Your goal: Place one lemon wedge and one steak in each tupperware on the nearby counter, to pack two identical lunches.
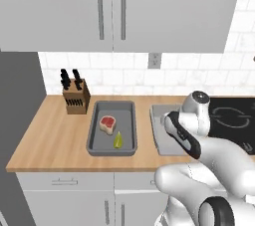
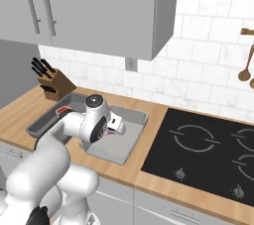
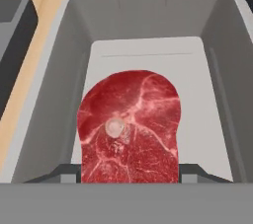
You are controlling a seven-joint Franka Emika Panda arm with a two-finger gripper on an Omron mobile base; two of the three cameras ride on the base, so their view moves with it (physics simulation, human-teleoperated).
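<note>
Now your pincer (image 3: 129, 174) pinches a steak (image 3: 129, 129) above the right tupperware (image 3: 220, 70); the left tupperware (image 1: 97, 125) on the table (image 1: 50, 135) (steak (image 1: 107, 122) and lemon wedge (image 1: 118, 141) inside) sits just beside.

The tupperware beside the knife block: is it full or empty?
Neither: the tupperware beside the knife block holds one steak and one lemon wedge, with bare floor left.
</note>
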